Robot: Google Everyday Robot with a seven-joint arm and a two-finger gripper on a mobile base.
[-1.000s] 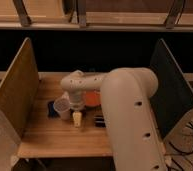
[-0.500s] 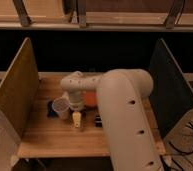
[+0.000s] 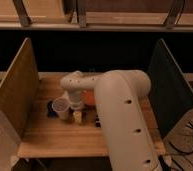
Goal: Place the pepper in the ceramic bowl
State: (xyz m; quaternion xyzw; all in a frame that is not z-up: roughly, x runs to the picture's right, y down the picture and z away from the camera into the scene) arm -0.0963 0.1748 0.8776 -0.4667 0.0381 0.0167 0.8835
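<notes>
The ceramic bowl (image 3: 90, 98) is orange-red and sits on the wooden table; my arm covers most of it, so only a sliver shows. My gripper (image 3: 78, 117) hangs down from the white wrist just left of and in front of the bowl, close to the table top and next to the plastic cup (image 3: 61, 107). I see no pepper: it is hidden or out of view.
A dark blue thing (image 3: 51, 108) lies left of the cup. A small dark block (image 3: 97, 119) lies right of the gripper. Upright panels stand at the table's left (image 3: 17, 85) and right (image 3: 167, 85). My large white arm (image 3: 125, 120) covers the table's right half.
The big arm link has shifted slightly left and covers more of the bowl. The gripper stays at about the same spot by the cup.
</notes>
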